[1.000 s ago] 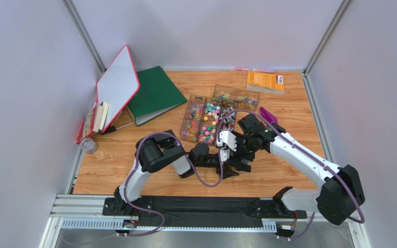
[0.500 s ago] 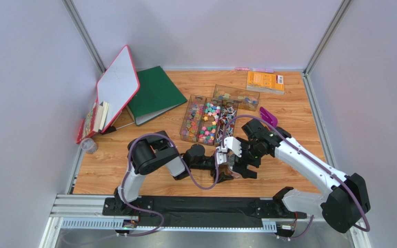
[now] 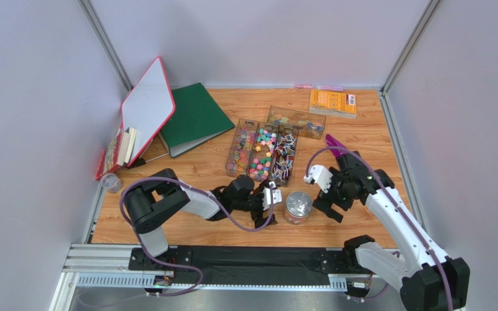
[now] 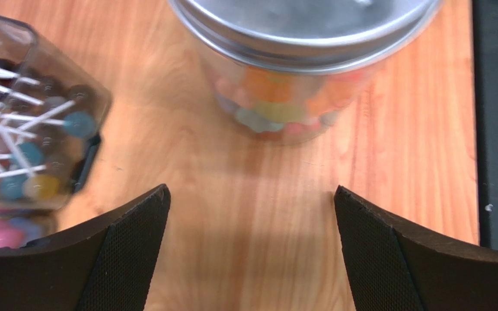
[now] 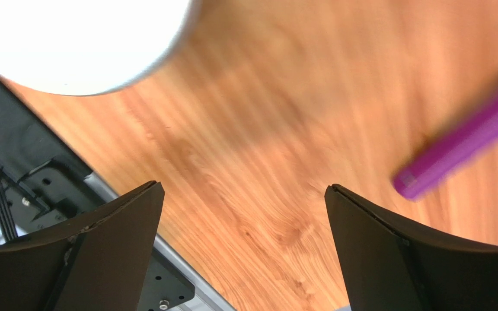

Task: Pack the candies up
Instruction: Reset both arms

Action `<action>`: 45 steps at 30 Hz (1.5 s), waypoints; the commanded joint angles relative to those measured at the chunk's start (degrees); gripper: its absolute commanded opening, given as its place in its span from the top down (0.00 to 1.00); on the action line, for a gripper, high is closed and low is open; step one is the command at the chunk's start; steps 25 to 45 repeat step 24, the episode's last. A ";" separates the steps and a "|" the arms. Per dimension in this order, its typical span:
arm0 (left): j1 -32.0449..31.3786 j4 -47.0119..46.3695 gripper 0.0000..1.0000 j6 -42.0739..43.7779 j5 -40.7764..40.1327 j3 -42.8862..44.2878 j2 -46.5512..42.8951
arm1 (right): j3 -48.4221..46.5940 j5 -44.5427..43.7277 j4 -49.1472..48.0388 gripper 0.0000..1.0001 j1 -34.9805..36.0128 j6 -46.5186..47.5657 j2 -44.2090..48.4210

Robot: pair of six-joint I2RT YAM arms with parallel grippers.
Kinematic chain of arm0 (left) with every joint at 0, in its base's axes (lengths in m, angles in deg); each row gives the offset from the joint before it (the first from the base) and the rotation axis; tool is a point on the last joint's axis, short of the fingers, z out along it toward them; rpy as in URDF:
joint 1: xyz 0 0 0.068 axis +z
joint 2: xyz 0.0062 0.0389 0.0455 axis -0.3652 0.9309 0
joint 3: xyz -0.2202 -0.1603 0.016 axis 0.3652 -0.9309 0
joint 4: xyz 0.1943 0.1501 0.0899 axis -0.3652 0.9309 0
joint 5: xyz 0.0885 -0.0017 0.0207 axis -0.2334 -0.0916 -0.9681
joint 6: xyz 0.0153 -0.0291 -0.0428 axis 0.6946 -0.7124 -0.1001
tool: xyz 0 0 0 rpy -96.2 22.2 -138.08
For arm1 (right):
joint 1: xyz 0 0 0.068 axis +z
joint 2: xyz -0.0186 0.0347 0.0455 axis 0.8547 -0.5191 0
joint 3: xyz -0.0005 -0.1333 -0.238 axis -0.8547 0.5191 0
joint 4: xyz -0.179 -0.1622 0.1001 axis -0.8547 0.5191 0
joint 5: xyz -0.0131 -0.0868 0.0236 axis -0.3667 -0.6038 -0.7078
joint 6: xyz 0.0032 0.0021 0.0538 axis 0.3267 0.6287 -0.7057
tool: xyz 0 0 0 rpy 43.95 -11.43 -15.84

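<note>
At the far left, a whiteboard [image 3: 148, 107] is leaning against the wall, and a green binder [image 3: 196, 116] is lying just beside it. The left gripper [image 3: 273, 198] is sitting low over the table [image 3: 186, 170] near its front edge, with its jaws standing wide apart and gripping nothing. Most of the candies [image 3: 261, 150] are sitting in the clear trays [image 3: 230, 170] at the table's centre, beyond this gripper. A clear jar [image 3: 298, 207] with a metal lid is standing between the two grippers, apart from both, and is holding more mixed candies. The right gripper [image 3: 326, 197] is hovering just right of the jar, jaws spread wide and empty. A purple scoop [image 3: 336, 145] is lying beyond it, and an orange book [image 3: 333, 102] is lying at the far right.
</note>
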 commanded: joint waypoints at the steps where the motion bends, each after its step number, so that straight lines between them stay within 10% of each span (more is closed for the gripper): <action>1: 0.98 24.01 0.00 7.03 -6.14 8.42 -6.51 | -8.62 -3.62 -6.86 0.00 -3.56 -11.75 3.08; 14: 14.16 44.08 0.00 8.72 -14.13 33.49 -19.27 | -13.99 -31.65 -20.75 0.00 -8.66 -40.45 0.97; 24: 25.67 49.10 0.00 2.91 -23.54 32.89 -28.41 | -15.75 -28.50 -25.49 0.00 -13.94 -45.99 0.88; 45: 25.67 49.10 0.00 2.91 -23.54 32.89 -28.41 | -15.75 -28.50 -25.49 0.00 -13.94 -45.99 0.88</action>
